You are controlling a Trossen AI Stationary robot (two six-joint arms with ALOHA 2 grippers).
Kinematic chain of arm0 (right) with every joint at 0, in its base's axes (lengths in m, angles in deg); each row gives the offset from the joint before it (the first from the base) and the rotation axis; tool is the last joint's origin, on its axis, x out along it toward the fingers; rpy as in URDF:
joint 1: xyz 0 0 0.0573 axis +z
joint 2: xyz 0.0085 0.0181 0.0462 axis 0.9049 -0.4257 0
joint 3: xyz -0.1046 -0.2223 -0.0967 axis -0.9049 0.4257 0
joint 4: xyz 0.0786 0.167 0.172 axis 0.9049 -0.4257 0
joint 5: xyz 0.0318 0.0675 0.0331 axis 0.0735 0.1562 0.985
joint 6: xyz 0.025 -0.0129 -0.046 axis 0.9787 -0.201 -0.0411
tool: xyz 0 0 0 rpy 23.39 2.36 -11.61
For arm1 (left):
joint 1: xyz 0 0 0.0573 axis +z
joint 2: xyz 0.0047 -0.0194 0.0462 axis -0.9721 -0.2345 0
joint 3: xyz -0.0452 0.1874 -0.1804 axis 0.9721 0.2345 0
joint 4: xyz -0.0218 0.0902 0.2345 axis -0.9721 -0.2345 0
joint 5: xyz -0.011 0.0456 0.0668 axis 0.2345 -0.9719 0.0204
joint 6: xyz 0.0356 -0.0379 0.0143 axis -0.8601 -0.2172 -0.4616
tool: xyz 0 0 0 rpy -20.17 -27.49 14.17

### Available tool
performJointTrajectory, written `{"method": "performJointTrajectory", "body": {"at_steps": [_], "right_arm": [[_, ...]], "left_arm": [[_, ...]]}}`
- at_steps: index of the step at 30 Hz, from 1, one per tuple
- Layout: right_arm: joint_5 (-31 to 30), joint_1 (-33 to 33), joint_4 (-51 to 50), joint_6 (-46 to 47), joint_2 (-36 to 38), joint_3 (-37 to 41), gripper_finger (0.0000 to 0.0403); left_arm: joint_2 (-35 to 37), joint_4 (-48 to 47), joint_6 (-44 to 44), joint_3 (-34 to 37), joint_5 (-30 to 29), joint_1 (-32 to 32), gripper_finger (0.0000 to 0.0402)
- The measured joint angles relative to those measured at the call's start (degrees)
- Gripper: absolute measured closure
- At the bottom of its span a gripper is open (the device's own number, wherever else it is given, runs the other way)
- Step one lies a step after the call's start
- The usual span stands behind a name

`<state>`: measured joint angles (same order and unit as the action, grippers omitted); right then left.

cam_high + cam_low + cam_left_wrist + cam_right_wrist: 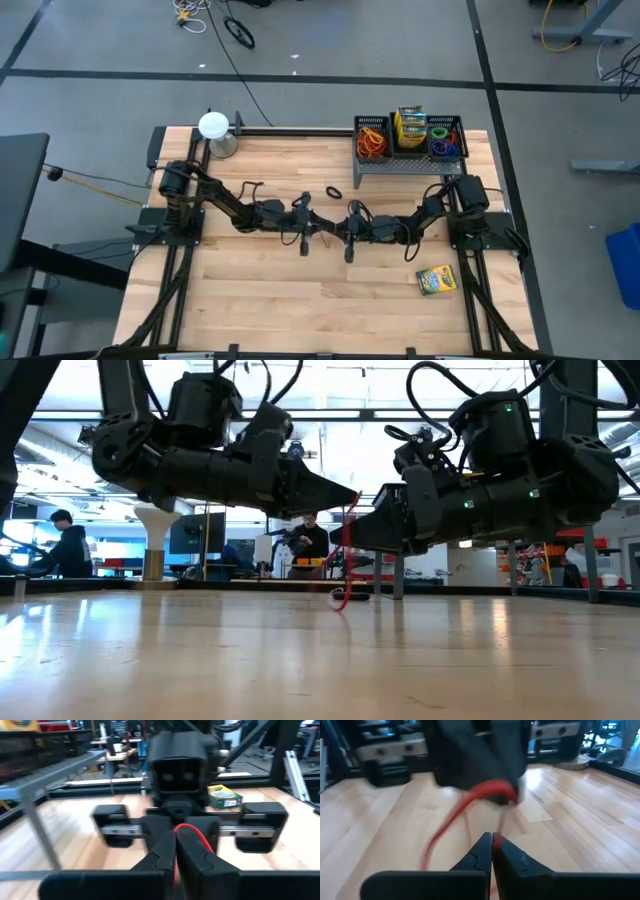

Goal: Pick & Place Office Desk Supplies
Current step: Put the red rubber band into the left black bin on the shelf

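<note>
Both clenched end effectors, left [352,500] and right [356,532], pinch one limp, stretchy, thin red rubber-band loop [345,555] mid-bench; grip its strand anywhere.

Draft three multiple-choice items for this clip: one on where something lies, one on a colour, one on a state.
1. Where is the crayon box that lies outside the rack?
A. On the bare table near the right arm's base
B. Beside the white round-topped object
C. Between the two claws

2. What colour is the rubber band hanging between the claws?
A. Blue
B. Red
C. Green

3. How do the left claw and right claw stand?
A. Both wide open
B. Only the left shut
C. Both shut on the band

Answers:
1. A, since the high view shows it on wood in front of the right arm's mount, apart from the mesh rack.
2. B, since the low view and both wrist views show a red strand.
3. C, since each wrist view shows closed fingers with red band at them.
</note>
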<state>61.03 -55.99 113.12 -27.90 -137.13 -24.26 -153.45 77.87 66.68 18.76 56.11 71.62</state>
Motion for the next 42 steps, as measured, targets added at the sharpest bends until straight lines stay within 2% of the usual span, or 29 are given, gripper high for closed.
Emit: {"method": "performJointTrajectory", "body": {"at_steps": [4,10,15,19,21,25,28,31,34,42], "right_arm": [[0.2,0.2,0.0,-0.1,0.0,0.0,0.0392],[0.1,0.1,-0.2,-0.7,0.9,0.1,0.0398],[-1.1,-0.6,-5.6,-3.0,7.4,0.1,0.0400],[-1.7,-2.0,-16.8,-5.9,18.7,0.0,0.0401],[-3.9,-2.9,-26.1,-7.7,25.9,-1.1,0.0401],[-10.1,-5.2,-49.3,-11.1,39.1,-7.9,0.0401],[-14.7,-7.2,-64.1,-13.4,44.5,-15.5,0.0402],[-16.6,-11.0,-75.9,-14.1,46.2,-23.1,0.0402],[-17.0,-15.8,-82.8,-15.0,46.0,-27.8,0.0402],[-14.5,-28.0,-85.4,-16.6,44.5,-28.6,0.0402]], "left_arm": [[3.3,0.0,0.7,3.2,-2.3,-0.1,0.0354],[10.7,0.5,2.1,9.9,-2.6,-0.1,0.0292],[17.2,2.1,1.0,16.3,-4.5,-0.1,0.0254],[18.3,2.2,0.1,20.4,-4.5,-0.1,0.0247],[18.0,2.3,0.6,21.5,-4.9,-0.1,0.0251],[17.3,2.2,1.5,22.4,-7.5,0.0,0.0262],[17.3,2.6,1.4,22.4,-8.1,-0.1,0.0266],[17.2,3.2,1.4,22.4,-8.7,0.0,0.0267],[17.2,3.2,1.5,22.4,-8.7,0.0,0.0267],[17.2,2.9,1.7,22.4,-8.8,0.0,0.0267]]}}
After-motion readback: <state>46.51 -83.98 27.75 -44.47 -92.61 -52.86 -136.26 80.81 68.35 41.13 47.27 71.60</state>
